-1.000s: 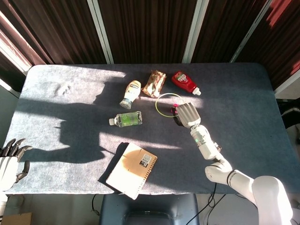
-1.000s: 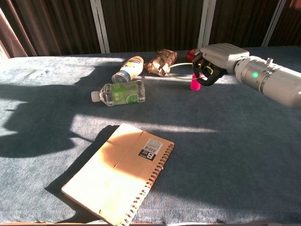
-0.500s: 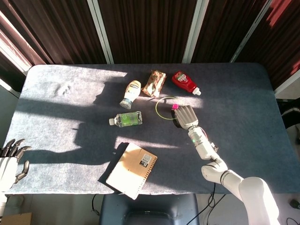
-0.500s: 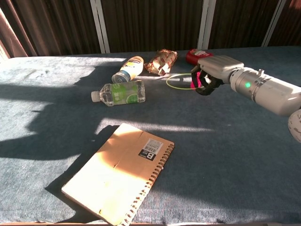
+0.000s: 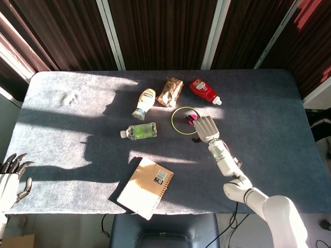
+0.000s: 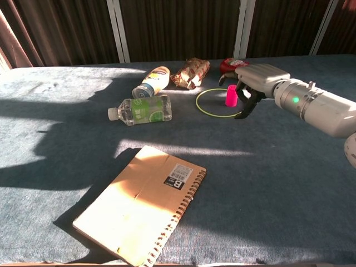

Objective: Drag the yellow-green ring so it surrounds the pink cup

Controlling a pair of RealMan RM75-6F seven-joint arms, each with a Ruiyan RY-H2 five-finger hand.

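A thin yellow-green ring (image 6: 218,103) is lying flat on the bench (image 6: 289,178), with the small pink cup (image 6: 231,95) standing upright inside its right part. The right hand (image 6: 253,83) is hovering just beside the cup, fingers curled downward near the ring's right edge; whether they are touching it is unclear. The ring is looking light, stiff and easy to slide, best nudged by its rim without tipping the cup. The left hand (image 5: 11,174) is resting spread off the bench's left corner.

right robot hand (image 6: 251,89) outstretched, fingertips curled down
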